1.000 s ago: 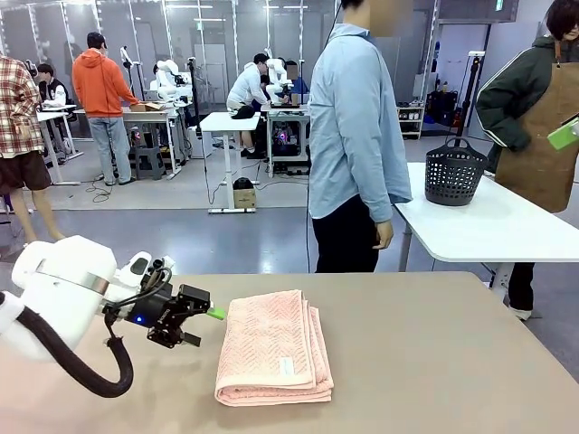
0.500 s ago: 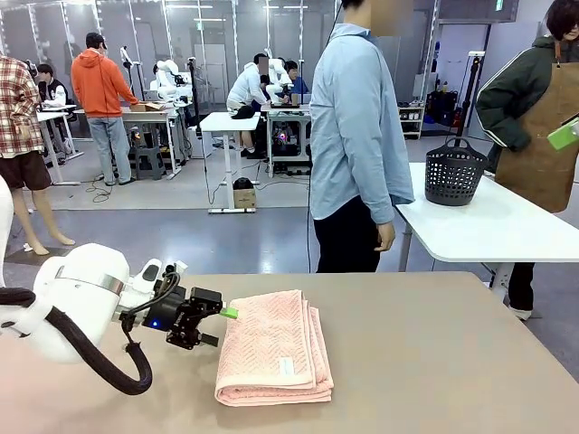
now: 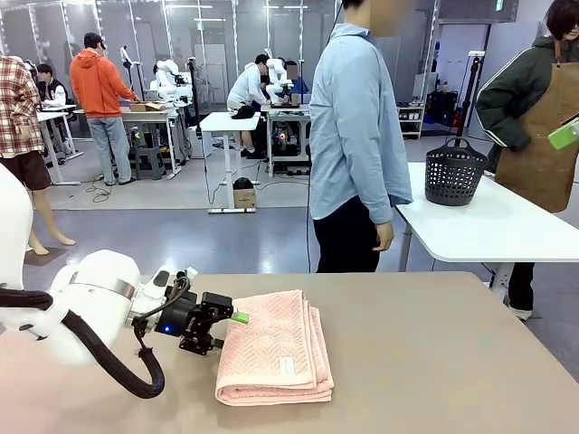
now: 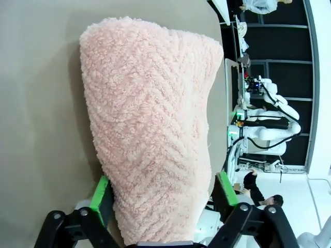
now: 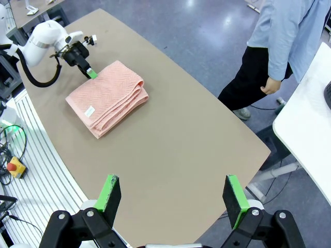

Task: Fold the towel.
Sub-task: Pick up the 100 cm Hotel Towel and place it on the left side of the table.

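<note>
The salmon-pink towel (image 3: 276,348) lies folded in layers on the tan table, its small white tag facing up. My left gripper (image 3: 228,331) has come in from the left, low and level, and straddles the towel's far left edge. In the left wrist view the towel (image 4: 150,119) fills the gap between the two green pads (image 4: 102,192), which stand close beside the cloth without pinching it; the left gripper (image 4: 163,192) is open. High above the table's right end, my right gripper (image 5: 170,201) is open and empty, looking down on the towel (image 5: 106,98) and the left gripper (image 5: 88,70).
A person in a light blue shirt (image 3: 357,136) stands at the table's far edge with hands down. Behind to the right, a white table (image 3: 507,235) carries a dark basket (image 3: 455,172). Bare tan tabletop (image 3: 434,362) stretches right of the towel.
My left arm has slid right along the table until its fingers reach over the towel's left edge. Its jaws have narrowed a little. The towel has not moved.
</note>
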`<state>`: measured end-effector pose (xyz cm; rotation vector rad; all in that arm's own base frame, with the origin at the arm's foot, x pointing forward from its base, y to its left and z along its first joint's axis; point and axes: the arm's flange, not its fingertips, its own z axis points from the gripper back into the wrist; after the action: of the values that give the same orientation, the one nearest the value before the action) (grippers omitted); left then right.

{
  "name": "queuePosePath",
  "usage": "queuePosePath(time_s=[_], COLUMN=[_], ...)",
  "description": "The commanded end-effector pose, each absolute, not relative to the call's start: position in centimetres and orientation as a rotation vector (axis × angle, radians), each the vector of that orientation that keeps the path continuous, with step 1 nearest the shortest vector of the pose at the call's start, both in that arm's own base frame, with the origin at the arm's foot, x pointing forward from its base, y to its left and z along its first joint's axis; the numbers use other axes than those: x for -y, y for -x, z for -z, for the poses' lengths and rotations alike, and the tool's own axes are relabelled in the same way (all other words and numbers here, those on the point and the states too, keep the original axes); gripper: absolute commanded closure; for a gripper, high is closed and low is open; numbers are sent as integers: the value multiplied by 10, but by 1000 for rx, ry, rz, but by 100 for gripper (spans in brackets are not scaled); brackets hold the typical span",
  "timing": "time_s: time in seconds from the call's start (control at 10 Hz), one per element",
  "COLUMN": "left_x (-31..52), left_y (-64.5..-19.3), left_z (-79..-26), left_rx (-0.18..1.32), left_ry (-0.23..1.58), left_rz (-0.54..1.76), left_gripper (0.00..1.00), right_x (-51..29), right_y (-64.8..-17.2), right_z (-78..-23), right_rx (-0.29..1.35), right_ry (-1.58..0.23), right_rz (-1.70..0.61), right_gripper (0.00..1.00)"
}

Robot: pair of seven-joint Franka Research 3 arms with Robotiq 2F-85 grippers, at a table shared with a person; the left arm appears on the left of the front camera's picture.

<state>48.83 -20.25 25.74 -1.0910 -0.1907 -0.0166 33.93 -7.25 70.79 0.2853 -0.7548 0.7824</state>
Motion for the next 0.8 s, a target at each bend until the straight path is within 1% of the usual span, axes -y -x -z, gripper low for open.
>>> queuePosePath(time_s=[0.0, 0.1, 0.2, 0.3, 0.4, 0.7], left_x=[206, 205, 204, 204, 203, 204], left_y=[-495, -496, -497, -497, -497, -498], left_z=[-249, -246, -245, -244, -243, -244], left_rx=[229, 225, 228, 224, 223, 235], left_ry=[1158, 1164, 1167, 1165, 1163, 1146], left_rz=[1, -2, -5, 2, 3, 12], left_gripper=[26, 41, 76, 96, 100, 100], right_x=[72, 72, 72, 72, 72, 72], right_y=[-340, -340, -340, -340, -340, -340], right_z=[-710, -710, -710, -710, -710, -710], right_rx=[750, 750, 750, 750, 750, 750], right_ry=[-283, -283, -283, -283, -283, -283], right_rz=[-763, -763, -763, -763, -763, -763], right_gripper=[0, 0, 0, 0, 0, 0])
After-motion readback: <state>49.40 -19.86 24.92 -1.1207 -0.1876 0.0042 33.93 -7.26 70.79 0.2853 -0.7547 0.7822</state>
